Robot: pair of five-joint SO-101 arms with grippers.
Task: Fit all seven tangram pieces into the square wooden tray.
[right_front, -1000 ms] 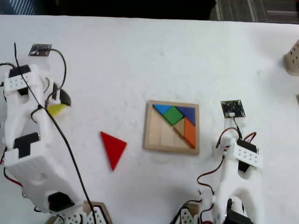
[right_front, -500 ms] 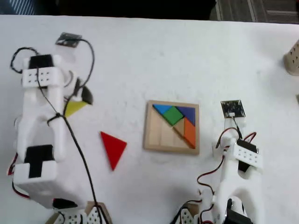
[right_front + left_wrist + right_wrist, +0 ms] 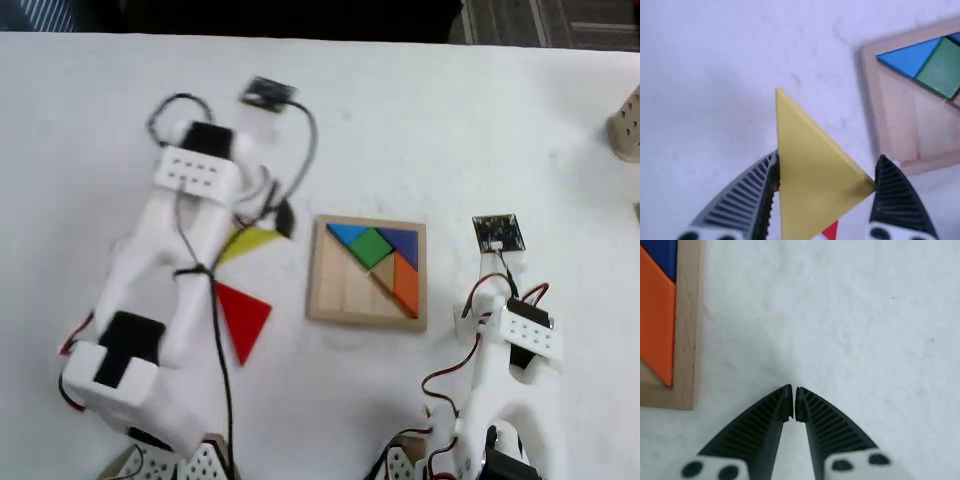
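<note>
The square wooden tray lies mid-table and holds blue, green, dark blue, orange and tan pieces. Its left part shows bare wood. My left gripper is shut on a yellow triangle, held above the table just left of the tray. In the high view the yellow triangle hangs at the left arm's tip, close to the tray's upper left corner. A red triangle lies flat on the table below it. My right gripper is shut on nothing, over bare table right of the tray.
The left arm's white body stretches across the table's left half, partly over the red triangle. The right arm stays near the front right. A tan perforated object stands at the far right edge.
The left arm has swung right from the table's left edge, carrying the yellow triangle up to the tray's left side. The right arm has kept still.
</note>
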